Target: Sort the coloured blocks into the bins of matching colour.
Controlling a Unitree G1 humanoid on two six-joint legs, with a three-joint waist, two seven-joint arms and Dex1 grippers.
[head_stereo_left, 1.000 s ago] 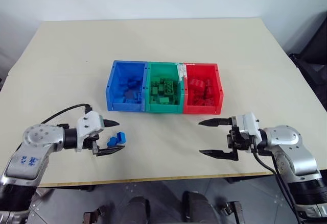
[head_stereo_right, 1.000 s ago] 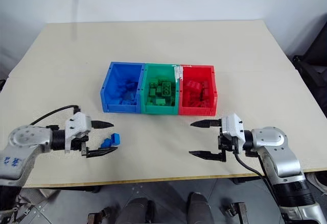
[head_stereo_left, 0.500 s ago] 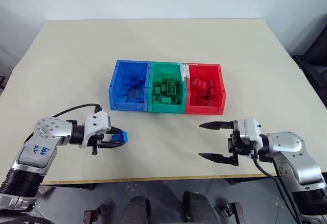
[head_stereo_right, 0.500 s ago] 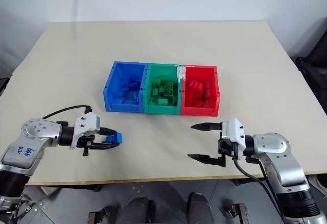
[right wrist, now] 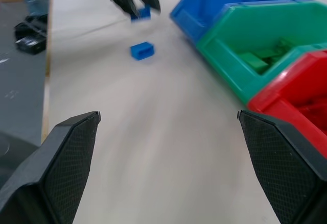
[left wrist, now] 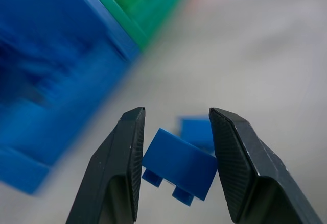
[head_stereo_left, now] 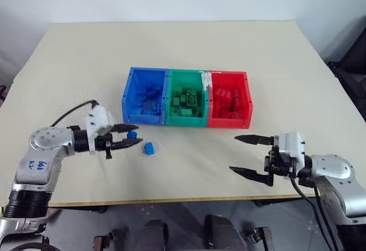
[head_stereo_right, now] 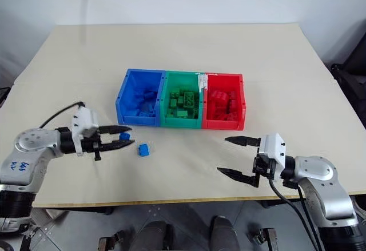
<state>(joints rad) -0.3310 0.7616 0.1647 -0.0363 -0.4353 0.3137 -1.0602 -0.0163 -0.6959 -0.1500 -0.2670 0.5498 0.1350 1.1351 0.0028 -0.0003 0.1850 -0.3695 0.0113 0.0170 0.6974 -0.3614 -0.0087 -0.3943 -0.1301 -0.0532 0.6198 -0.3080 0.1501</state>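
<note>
Left gripper [head_stereo_left: 132,138]: jaws clamped on a blue block [left wrist: 179,165], held above the desk [head_stereo_left: 286,68] just in front of the blue bin [head_stereo_left: 144,103]. Second blue block [head_stereo_left: 149,148] lies loose beside it. Right gripper [head_stereo_left: 246,155]: jaws wide apart, empty, well clear of the red bin [head_stereo_left: 230,107].

Both arms are clad in rounded silver-grey metal shells, joined by black rings at the wrists. The left arm [head_stereo_left: 43,159] carries blue handwritten marks on its forearm casing, and a black cable loops from behind its white wrist block. The right arm [head_stereo_left: 337,176] has black cables trailing beneath it. Each gripper has two tapering black fingers [left wrist: 120,173] with finely cross-hatched inner pads.
</note>
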